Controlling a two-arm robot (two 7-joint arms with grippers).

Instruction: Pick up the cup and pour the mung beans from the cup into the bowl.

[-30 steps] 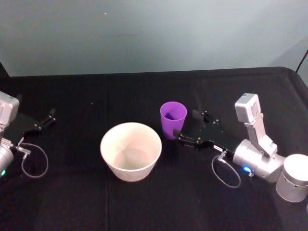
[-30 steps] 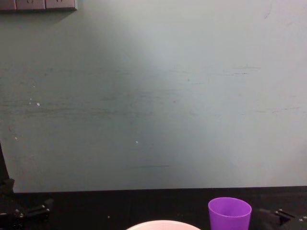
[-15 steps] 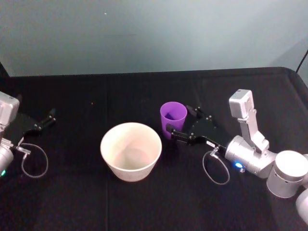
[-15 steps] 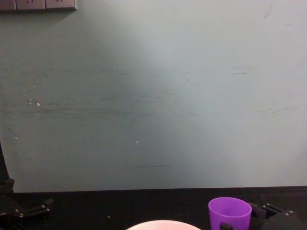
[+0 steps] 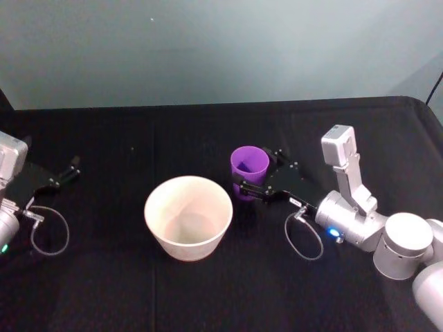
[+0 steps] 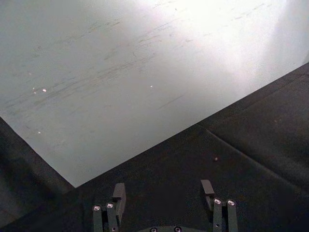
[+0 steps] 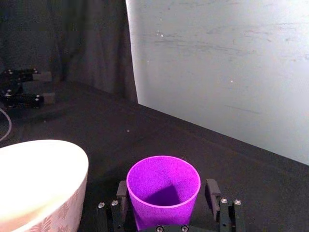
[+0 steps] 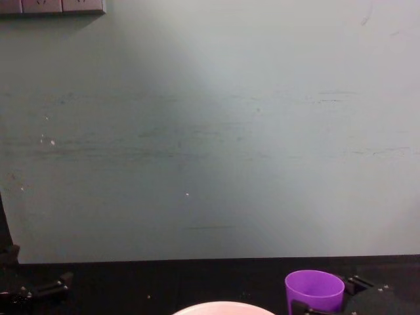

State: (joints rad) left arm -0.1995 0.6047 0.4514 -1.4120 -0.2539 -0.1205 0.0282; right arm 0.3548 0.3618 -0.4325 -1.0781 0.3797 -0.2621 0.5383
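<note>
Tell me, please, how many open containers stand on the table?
2. The cup stands between the open fingers of the right pincer; the bowl sits to its left, slightly nearer the robot. The left pincer rests far left.

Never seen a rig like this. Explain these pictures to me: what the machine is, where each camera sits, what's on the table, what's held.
This is a two-armed robot. Each arm ends in a gripper with two black fingers. One picture looks down from its head, one looks across the table from its chest, and one comes from a camera on each wrist. On the black-clothed table stand a wide pale bowl and, beside it, a small purple cup. The right gripper has its open fingers on either side of the cup, which stands upright on the table. Nothing is held. The left gripper rests open far to the left, away from both. I can't make out any beans in the cup.
</note>
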